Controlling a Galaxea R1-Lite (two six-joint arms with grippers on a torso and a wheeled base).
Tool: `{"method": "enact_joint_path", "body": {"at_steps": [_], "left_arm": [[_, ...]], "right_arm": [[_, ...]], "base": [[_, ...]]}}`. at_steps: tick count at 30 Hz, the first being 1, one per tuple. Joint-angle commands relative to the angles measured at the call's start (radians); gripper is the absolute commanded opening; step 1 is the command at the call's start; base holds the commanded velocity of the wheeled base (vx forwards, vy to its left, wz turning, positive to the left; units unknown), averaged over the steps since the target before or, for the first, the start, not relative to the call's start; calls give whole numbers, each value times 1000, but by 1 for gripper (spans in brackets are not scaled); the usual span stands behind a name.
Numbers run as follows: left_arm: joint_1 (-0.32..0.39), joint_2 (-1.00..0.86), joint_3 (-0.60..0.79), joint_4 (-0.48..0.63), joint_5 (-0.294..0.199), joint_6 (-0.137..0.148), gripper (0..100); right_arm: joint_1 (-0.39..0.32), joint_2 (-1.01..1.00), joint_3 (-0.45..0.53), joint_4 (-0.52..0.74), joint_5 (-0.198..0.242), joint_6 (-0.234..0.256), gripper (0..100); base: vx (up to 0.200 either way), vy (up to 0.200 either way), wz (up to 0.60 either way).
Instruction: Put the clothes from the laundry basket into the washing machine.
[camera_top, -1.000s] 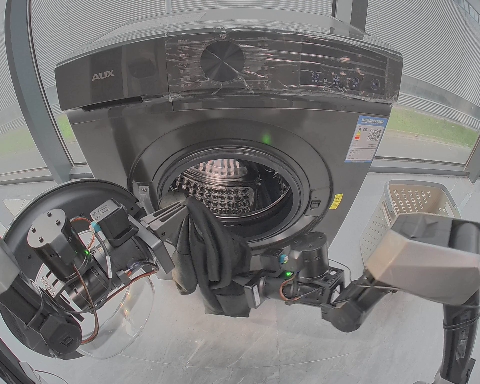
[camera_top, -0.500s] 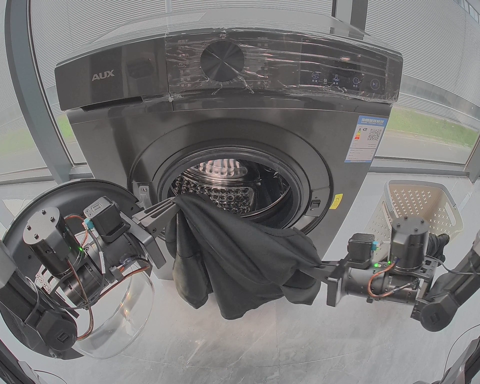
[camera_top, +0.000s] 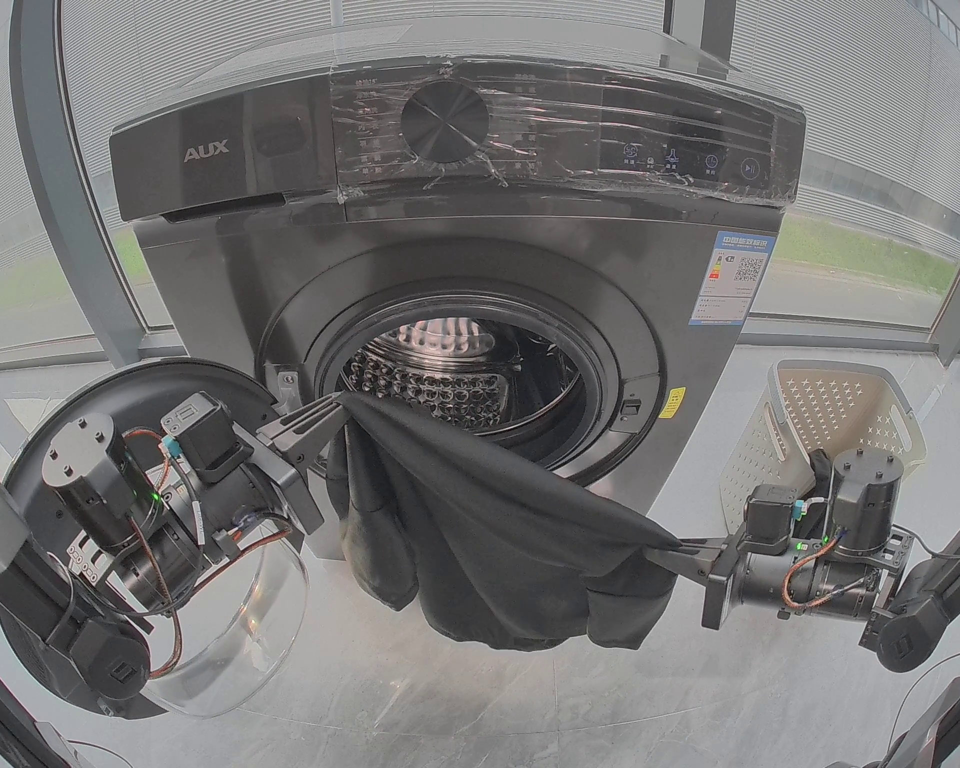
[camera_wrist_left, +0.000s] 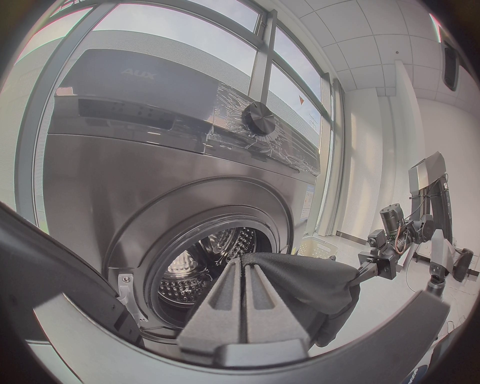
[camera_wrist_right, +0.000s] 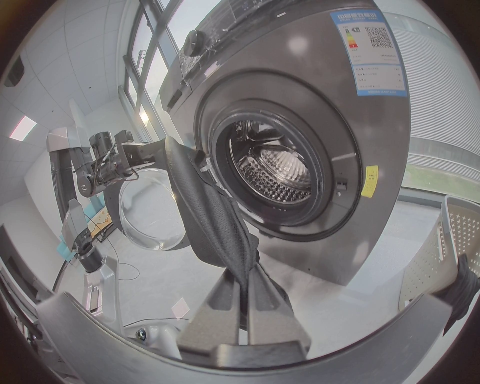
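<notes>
A black garment (camera_top: 490, 530) hangs stretched between my two grippers in front of the washing machine (camera_top: 460, 230), whose round opening (camera_top: 470, 385) shows the steel drum. My left gripper (camera_top: 335, 408) is shut on one corner of the garment at the opening's lower left (camera_wrist_left: 243, 265). My right gripper (camera_top: 668, 550) is shut on the other corner, lower and to the right (camera_wrist_right: 246, 280). The cloth (camera_wrist_right: 210, 210) sags below the line between them. The white laundry basket (camera_top: 835, 415) stands on the floor right of the machine, behind my right arm.
The machine's round door (camera_top: 150, 540) hangs open at the left, behind my left arm, its glass bowl (camera_top: 240, 640) facing out. Pale tiled floor (camera_top: 520, 710) lies in front. Windows surround the machine.
My right gripper has pulled its corner of the garment away to the right, from under the opening to near the basket. The bunched cloth has spread into a sagging sheet. The left gripper barely shifted.
</notes>
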Motion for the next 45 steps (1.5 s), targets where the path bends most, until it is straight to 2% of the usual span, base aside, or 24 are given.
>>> {"method": "enact_joint_path", "body": {"at_steps": [1,5,10,12,15,17,20,21,25,27,30,32,37,41,45], "left_arm": [[14,2,-2,-1,1,2,0],[16,3,-2,-1,1,6,0],[43,3,-2,-1,-1,39,0],[59,0,-2,-1,-2,52,0],[68,-6,-1,-1,-5,52,0],[69,-6,1,-1,-14,52,0],[66,-8,15,-1,-25,52,0],[66,-6,18,-1,-27,52,0],[68,-15,18,-1,-28,53,0],[62,-37,24,-1,-28,48,0],[55,-43,29,-1,-30,55,0],[55,-41,32,-1,-30,52,0],[63,-43,36,-1,-31,52,0],[59,-61,59,-1,-31,53,0],[63,-55,59,-1,-30,55,0]], "right_arm": [[-10,13,-38,-30,7,2,0],[-16,14,-95,-85,7,8,0],[-52,16,-109,-123,6,8,0],[-53,20,-102,-160,-3,14,0],[-58,40,-92,-220,-29,31,0],[-55,66,-78,-316,-97,85,0],[-47,106,-64,-438,-129,151,0],[-47,120,-63,-465,-132,155,0],[-36,155,-69,-465,-137,120,0],[-29,159,-67,-465,-164,112,0],[-27,159,-81,-467,-230,100,0],[-24,152,-93,-465,-250,100,0],[-12,134,-116,-465,-261,100,0],[-10,114,-133,-465,-299,102,0],[-12,102,-141,-465,-296,103,0]], "base": [[0,0,0],[0,0,0],[0,0,0],[0,0,0],[0,0,0],[0,0,0],[0,0,0],[0,0,0],[0,0,0],[0,0,0],[0,0,0],[0,0,0],[0,0,0],[0,0,0],[0,0,0]]}}
